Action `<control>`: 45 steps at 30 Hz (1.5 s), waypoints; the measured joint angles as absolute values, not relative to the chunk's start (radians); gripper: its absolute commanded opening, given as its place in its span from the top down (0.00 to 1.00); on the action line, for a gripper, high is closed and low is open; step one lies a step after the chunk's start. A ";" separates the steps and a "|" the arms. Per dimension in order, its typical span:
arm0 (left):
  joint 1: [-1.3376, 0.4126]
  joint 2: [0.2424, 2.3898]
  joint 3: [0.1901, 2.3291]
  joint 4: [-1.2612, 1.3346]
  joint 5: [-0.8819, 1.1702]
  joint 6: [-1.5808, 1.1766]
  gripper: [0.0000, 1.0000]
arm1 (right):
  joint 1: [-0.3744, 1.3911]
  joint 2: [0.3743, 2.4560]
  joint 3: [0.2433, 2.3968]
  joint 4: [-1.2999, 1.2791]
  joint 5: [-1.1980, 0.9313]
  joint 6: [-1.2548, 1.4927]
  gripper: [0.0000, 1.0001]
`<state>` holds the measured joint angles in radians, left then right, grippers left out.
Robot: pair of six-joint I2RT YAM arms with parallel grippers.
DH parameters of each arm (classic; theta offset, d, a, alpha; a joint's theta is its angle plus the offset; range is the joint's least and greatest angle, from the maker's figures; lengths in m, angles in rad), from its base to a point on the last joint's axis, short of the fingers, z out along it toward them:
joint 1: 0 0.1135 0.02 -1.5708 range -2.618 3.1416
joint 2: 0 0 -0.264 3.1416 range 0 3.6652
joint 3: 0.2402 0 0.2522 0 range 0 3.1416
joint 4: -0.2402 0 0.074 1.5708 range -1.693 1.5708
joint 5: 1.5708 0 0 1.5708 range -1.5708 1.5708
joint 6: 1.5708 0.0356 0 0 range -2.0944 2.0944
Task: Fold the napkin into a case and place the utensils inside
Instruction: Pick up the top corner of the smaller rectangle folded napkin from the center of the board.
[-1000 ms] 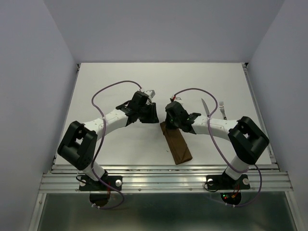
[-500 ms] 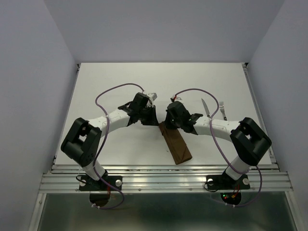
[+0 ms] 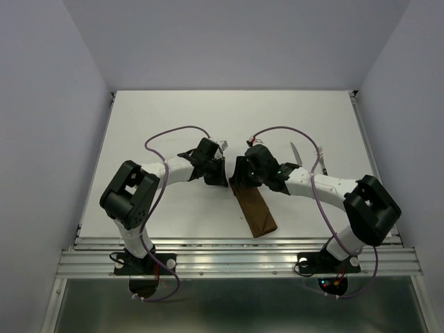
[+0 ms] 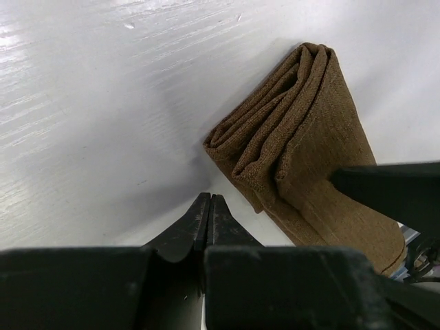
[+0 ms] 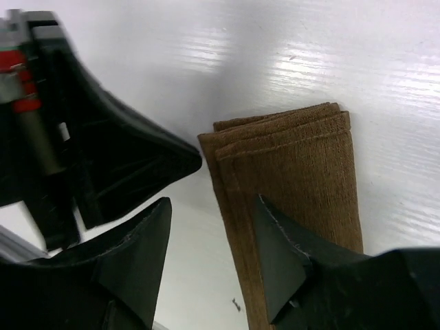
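Right fingers, clamped earlier, are now spreading astride the case top edge; left fingers are pressing together empty beside it. Case is lying on counter, utensils well apart.

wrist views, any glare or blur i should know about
Left wrist: streaky glare on the white table, case weave sharp, left gripper close and plain black. Right wrist: similar glare bands top right, right gripper slightly soft. Top external: evenly lit.
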<state>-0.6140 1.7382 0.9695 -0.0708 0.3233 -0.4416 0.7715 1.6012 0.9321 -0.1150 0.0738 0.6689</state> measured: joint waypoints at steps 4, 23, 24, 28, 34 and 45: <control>-0.614 1.738 0.981 -0.071 0.317 -0.442 0.97 | 0.772 1.482 0.932 -0.175 0.075 0.650 0.48; -0.505 1.728 0.984 -0.074 0.305 -0.468 0.94 | 0.772 1.224 0.624 -0.411 0.030 0.802 0.87; -0.503 1.724 0.984 -0.076 0.305 -0.469 0.94 | 0.772 1.227 0.624 -0.412 0.030 0.807 0.88; -0.502 1.712 0.992 -0.079 0.305 -0.469 0.94 | 0.772 1.282 0.631 -0.412 0.037 0.818 0.88; -0.502 1.700 0.998 -0.080 0.305 -0.469 0.91 | 0.772 1.401 0.712 -0.448 0.097 0.811 0.85; -0.494 1.654 0.998 -0.083 0.311 -0.459 0.83 | 0.773 1.521 0.868 -0.523 0.302 0.634 0.77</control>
